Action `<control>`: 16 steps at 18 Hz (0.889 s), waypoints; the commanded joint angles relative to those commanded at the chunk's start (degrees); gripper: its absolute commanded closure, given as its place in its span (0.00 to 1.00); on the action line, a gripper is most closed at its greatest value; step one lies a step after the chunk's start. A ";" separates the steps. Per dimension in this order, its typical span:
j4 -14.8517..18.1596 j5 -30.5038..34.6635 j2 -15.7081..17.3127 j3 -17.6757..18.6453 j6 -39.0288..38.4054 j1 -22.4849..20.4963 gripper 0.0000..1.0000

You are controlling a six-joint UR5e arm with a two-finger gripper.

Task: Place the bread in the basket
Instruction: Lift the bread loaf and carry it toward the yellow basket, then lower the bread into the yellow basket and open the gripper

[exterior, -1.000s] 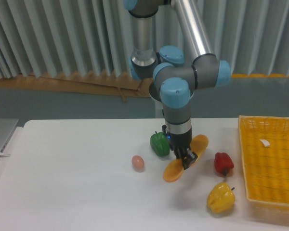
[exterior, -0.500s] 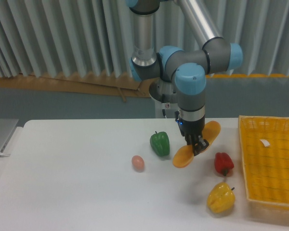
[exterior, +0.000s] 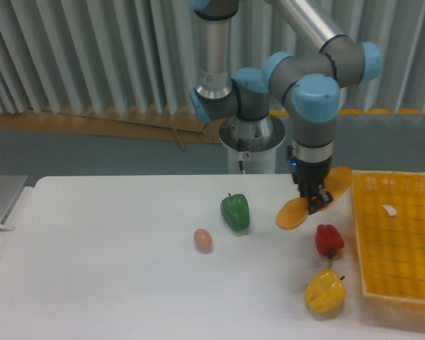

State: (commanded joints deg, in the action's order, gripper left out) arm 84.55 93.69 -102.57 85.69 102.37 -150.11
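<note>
The bread (exterior: pixel 295 212), a long orange-tan loaf, hangs tilted in the air above the table with its far end raised toward the right. My gripper (exterior: pixel 316 203) is shut on its middle, pointing straight down. The loaf's upper end reaches close to the left rim of the yellow woven basket (exterior: pixel 404 241), which lies at the table's right edge with a small white tag inside. The loaf is still left of the basket, not over it.
Below the held loaf sit a red pepper (exterior: pixel 329 240) and a yellow pepper (exterior: pixel 324 291), both just left of the basket. A green pepper (exterior: pixel 235 211) and a small pink egg (exterior: pixel 203 239) rest mid-table. A grey tray (exterior: pixel 0 202) is at far left.
The gripper has carried the bread up and to the right, from beside the green pepper to near the basket's left rim. The other items have not moved.
</note>
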 joint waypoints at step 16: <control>-5.62 0.17 -4.65 -0.53 16.10 -10.82 0.60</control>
State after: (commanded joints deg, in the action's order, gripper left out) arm 78.94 93.87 -107.22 85.17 118.48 -160.93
